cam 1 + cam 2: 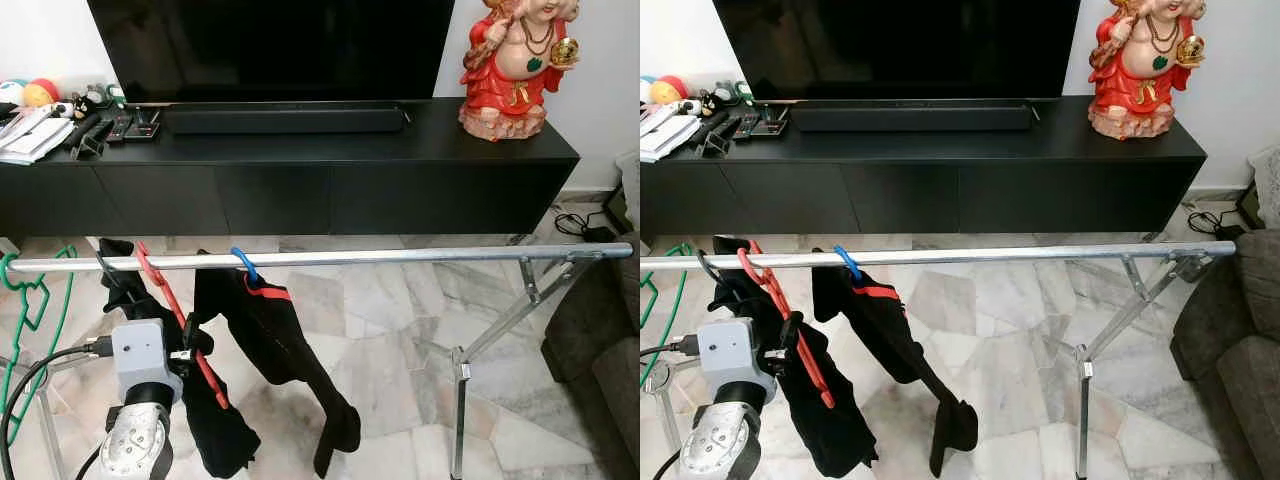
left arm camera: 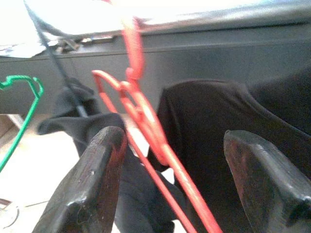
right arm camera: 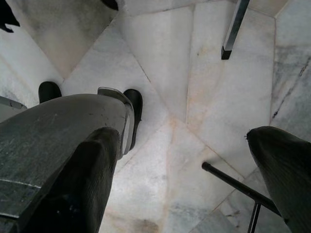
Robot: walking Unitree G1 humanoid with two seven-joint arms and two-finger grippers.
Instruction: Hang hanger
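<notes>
Presently, red hanger (image 1: 180,318): hooked over the metal rail (image 1: 400,256) near its left end, seen tilted, its lower limb slanting down to the right across a black garment (image 1: 215,420).
Hook seat: judged on the rail, though the hook itself is blurred in the left wrist view and full seating cannot be confirmed.
Left hand (image 2: 170,160): fingers held apart, one to each side of the hanger's red limb; in the left wrist view no pad is seen touching the plastic. In the head views the wrist block sits just beside the hanger's mid-length.
Right hand (image 3: 189,165): fingers spread wide, nothing between them, pointed down at the marble floor (image 3: 165,73); idle.
Neighbours on the rail: blue hanger (image 1: 245,264) with a black garment trimmed in red, just to the right; green hanger (image 1: 30,300) at the rail's left end; a dark hanger hook just left of the red one.
Step in hand (judged): release and clearance after hanging.
How it is best done: the hand is to be drawn straight back along its own axis, fingers kept wide, so the red limb is not snagged and the hook not dragged off the rail. Sideways drift toward the blue hanger is to be avoided.
Risk: swing of the tilted hanger; cloth caught on a fingertip.
Beyond: black TV worktop (image 1: 300,140), red figurine (image 1: 510,60), remotes and papers at its left.
</notes>
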